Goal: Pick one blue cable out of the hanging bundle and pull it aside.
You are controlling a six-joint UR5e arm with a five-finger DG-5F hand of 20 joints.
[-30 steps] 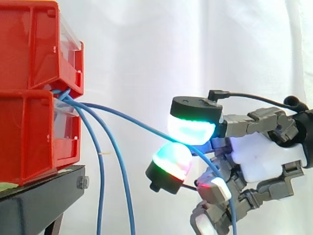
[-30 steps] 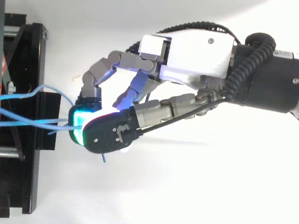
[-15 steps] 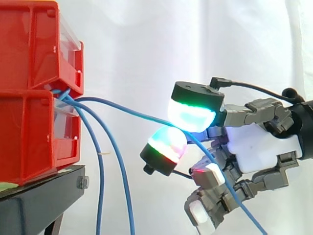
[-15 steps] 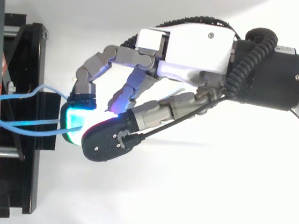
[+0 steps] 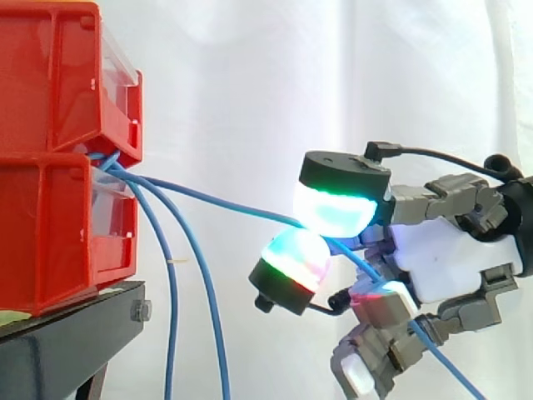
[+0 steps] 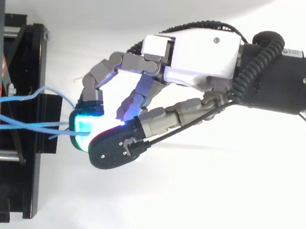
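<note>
White curtain backdrop. Red bins stacked on black stand at far left. Blue bundle exits between the bins, with two cables hanging down beside the stand. One blue cable runs out to the right, apart from them, and is pinched between two glowing fingertips of the hand. Past the pinch it trails down under the palm.

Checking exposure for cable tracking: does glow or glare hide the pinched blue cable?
Side view: the bright white curtain sets off the blue cable; glowing pads of the hand swallow it at the pinch. Top view: cyan pad glow hides it there too.
</note>
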